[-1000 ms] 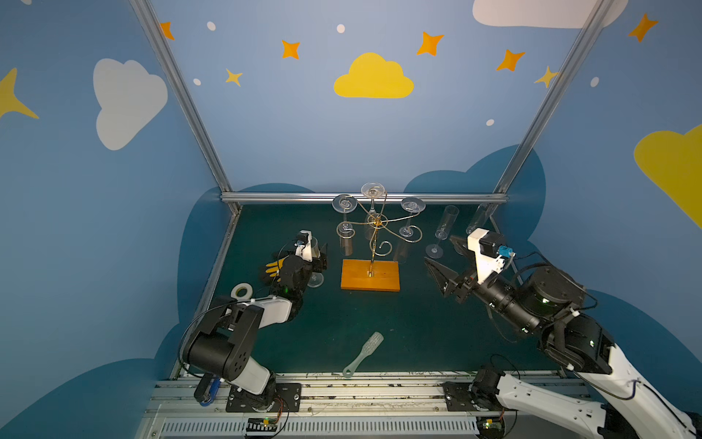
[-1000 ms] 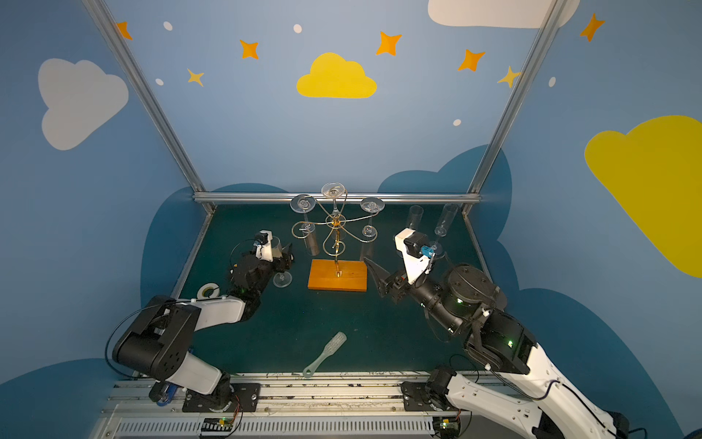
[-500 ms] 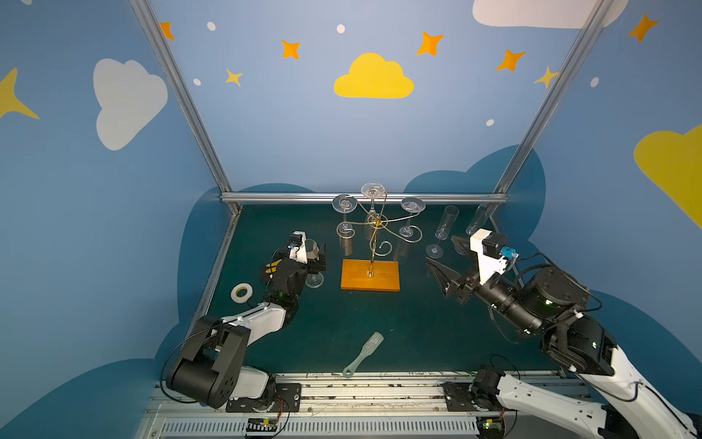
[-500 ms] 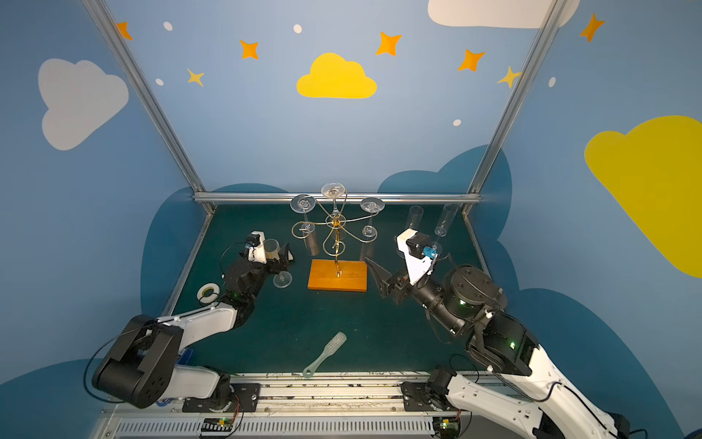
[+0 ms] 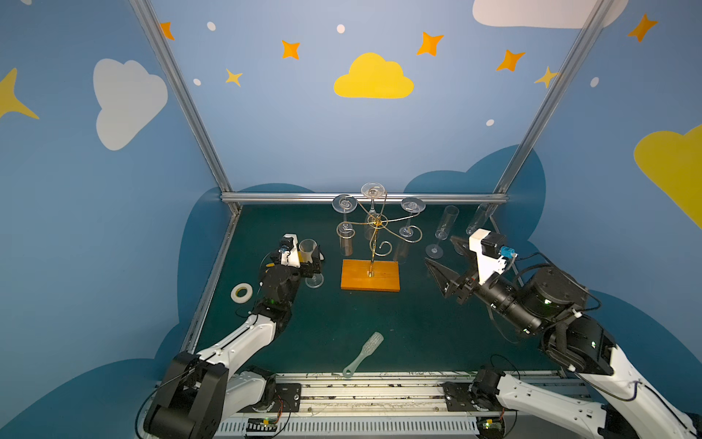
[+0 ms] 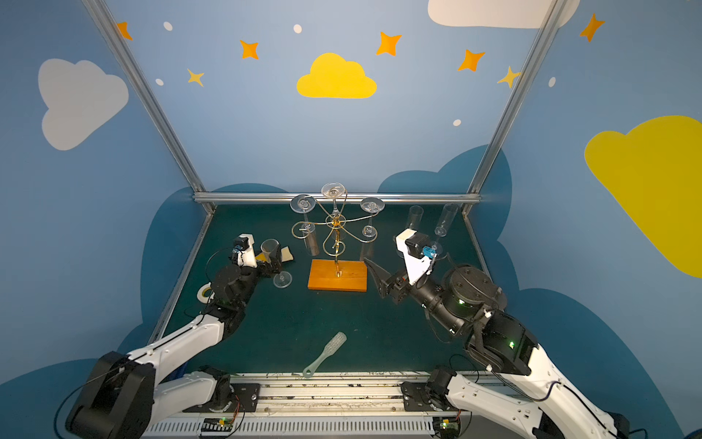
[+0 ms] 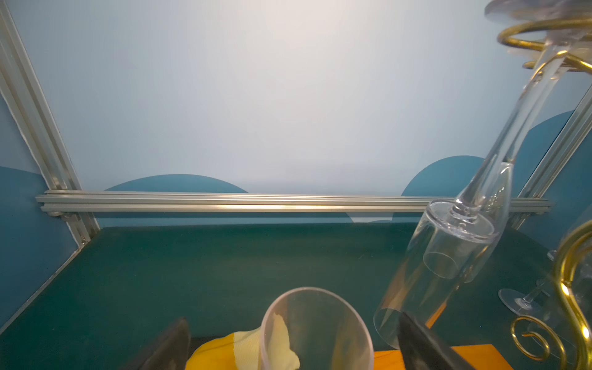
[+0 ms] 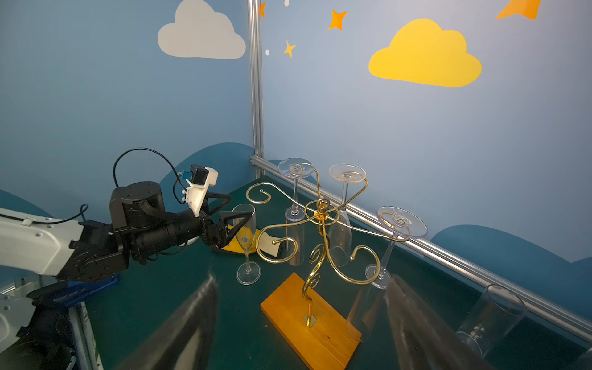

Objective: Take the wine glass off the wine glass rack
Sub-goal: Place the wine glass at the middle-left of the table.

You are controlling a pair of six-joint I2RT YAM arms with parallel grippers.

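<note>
The wine glass rack (image 5: 370,275) (image 6: 337,275) (image 8: 309,317) is gold wire on an orange base, mid-table, and three clear glasses (image 5: 344,228) hang upside down from it. Another wine glass (image 5: 308,249) (image 6: 270,248) (image 7: 315,330) (image 8: 245,230) stands upright on the mat left of the rack. My left gripper (image 5: 309,259) (image 6: 272,259) (image 7: 293,323) (image 8: 239,206) is open, its fingers either side of that glass's bowl with gaps. To the right of the rack my right gripper (image 5: 438,249) (image 6: 380,252) (image 8: 301,282) hovers open, holding nothing.
Two tall clear glasses (image 5: 442,232) (image 5: 479,217) stand at the back right. A yellow-and-white glove (image 6: 285,254) lies under the left gripper. A tape roll (image 5: 241,293) sits by the left wall, and a clear brush (image 5: 362,353) lies near the front rail.
The left gripper's fingers have spread wider round the standing glass and the left arm has drawn back toward the front left. The right arm has barely moved.
</note>
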